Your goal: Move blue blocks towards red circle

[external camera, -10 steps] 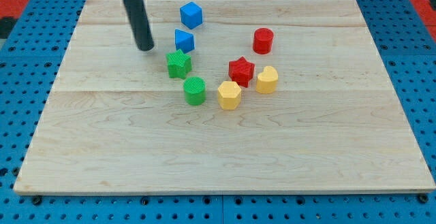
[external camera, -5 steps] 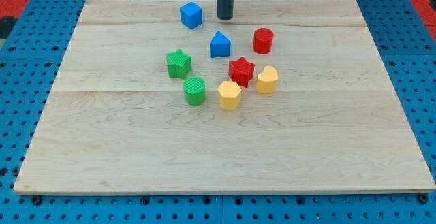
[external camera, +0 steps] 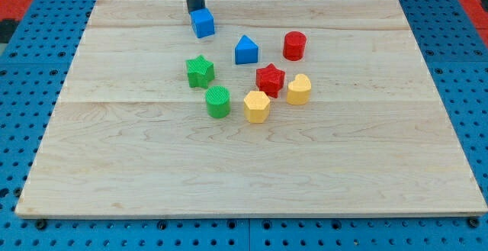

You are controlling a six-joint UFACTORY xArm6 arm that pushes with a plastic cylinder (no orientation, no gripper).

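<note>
My tip (external camera: 194, 11) is at the view's top, touching the upper left side of the blue cube (external camera: 203, 23). The blue triangular block (external camera: 245, 50) sits right of and below the cube, left of the red cylinder (external camera: 294, 45). The red cylinder stands right of centre near the view's top. The rod comes down from the top edge of the view.
A red star (external camera: 270, 77), a green star (external camera: 200, 71), a green cylinder (external camera: 217, 101) and two yellow blocks (external camera: 257, 106) (external camera: 299, 88) lie in a cluster below the blue blocks. The wooden board (external camera: 114, 175) lies on a blue pegboard.
The blue triangular block was pushed right towards the red cylinder. My tip then swung across the top to the cube's upper left, and the cube has shifted slightly down and left.
</note>
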